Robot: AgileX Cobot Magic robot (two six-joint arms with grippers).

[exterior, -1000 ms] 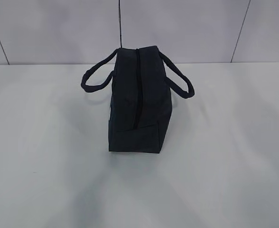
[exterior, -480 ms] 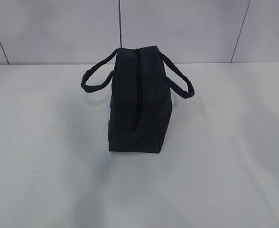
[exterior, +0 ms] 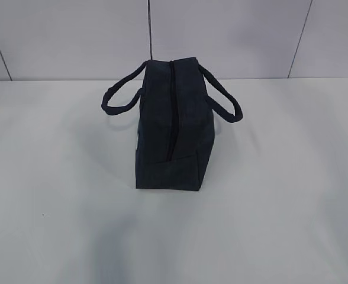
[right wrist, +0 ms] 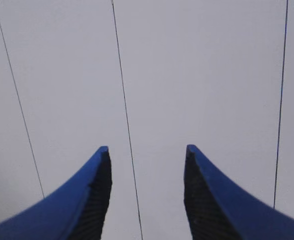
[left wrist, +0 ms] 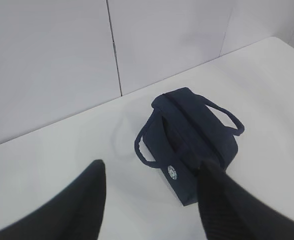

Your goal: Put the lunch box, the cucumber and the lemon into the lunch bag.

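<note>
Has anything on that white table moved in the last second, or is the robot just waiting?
Nothing visibly changed. The dark navy fabric lunch bag stands in the same spot on the white table, zipper closed, handles drooping to each side. No arm enters the exterior view.

The exterior view looks slantwise down at the lunch bag [exterior: 173,127] on the bench [exterior: 292,195], fairly near. The left wrist view shares that bag from higher left. The right wrist view faces only wall [right wrist: 197,75].
</note>
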